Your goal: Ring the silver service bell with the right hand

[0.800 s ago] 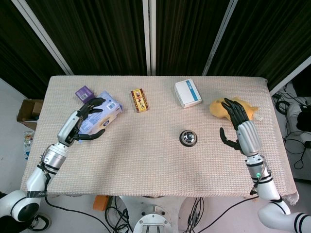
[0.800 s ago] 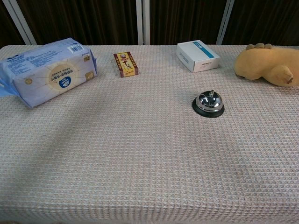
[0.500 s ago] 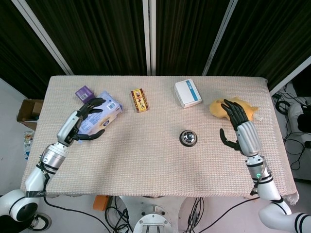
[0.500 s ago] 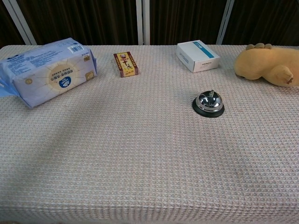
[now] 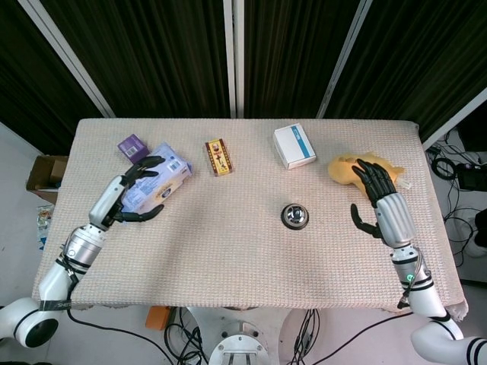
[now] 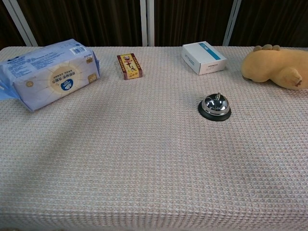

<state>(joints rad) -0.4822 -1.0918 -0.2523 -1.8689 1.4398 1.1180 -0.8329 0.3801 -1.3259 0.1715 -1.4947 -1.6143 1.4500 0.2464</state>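
- Silver service bell point(image 5: 294, 217) point(image 6: 214, 107) on a black base stands upright on the woven beige tablecloth point(image 5: 243, 258), right of the table's middle, with nothing touching it.
- Right hand point(image 5: 378, 201) is well to the bell's right, fingers spread and holding nothing; its fingertips lie over the edge of the tan plush toy point(image 5: 354, 167) point(image 6: 272, 66).
- Left hand point(image 5: 129, 194) is at the far left, fingers apart and curved over the near end of the pale blue tissue pack point(image 5: 158, 181) point(image 6: 50, 72); I cannot tell whether it touches the pack.
- Behind that pack lies a small purple box point(image 5: 132, 146).
- Along the back sit a red-and-yellow box point(image 5: 218, 157) point(image 6: 129, 66) and a white box with blue print point(image 5: 294, 146) point(image 6: 204, 57).
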